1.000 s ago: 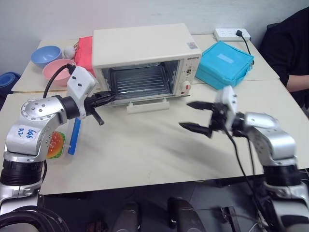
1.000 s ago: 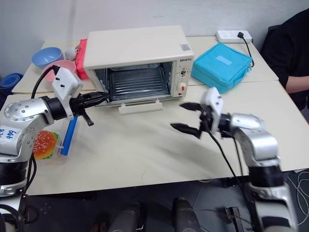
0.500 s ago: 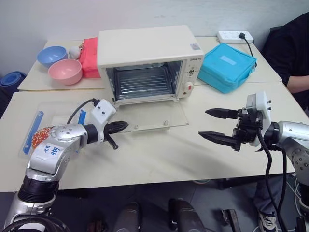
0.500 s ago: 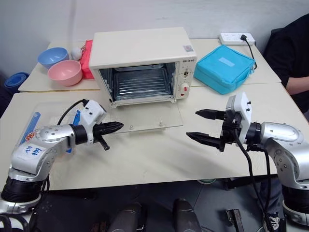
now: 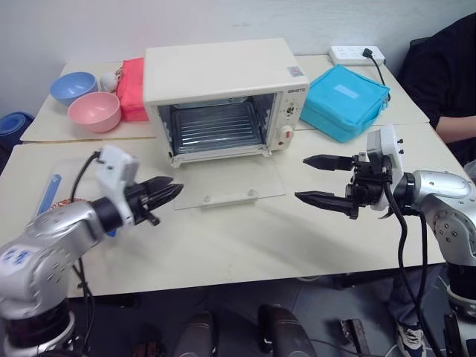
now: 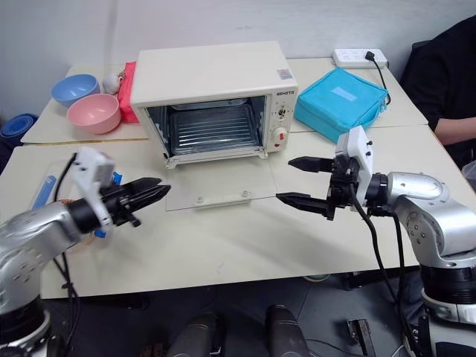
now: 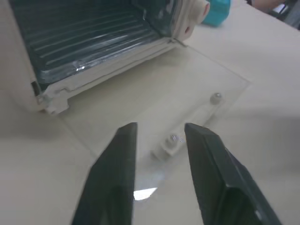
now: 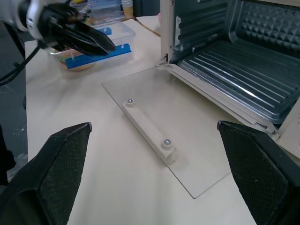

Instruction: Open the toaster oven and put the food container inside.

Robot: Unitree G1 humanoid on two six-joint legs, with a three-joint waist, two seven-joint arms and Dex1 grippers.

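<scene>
Clear glass oven door (image 5: 230, 182)

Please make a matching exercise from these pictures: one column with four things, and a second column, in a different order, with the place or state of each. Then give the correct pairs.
Things:
1. toaster oven door
2. food container
3. turquoise bag
4. pink bowl

Places or states:
A. beside the oven's knob side
B. folded down flat on the table, open
C. beside the blue bowl, at the table's far left
D. on the table near the left gripper, outside the oven

Pairs: 1-B, 2-D, 3-A, 4-C
</scene>
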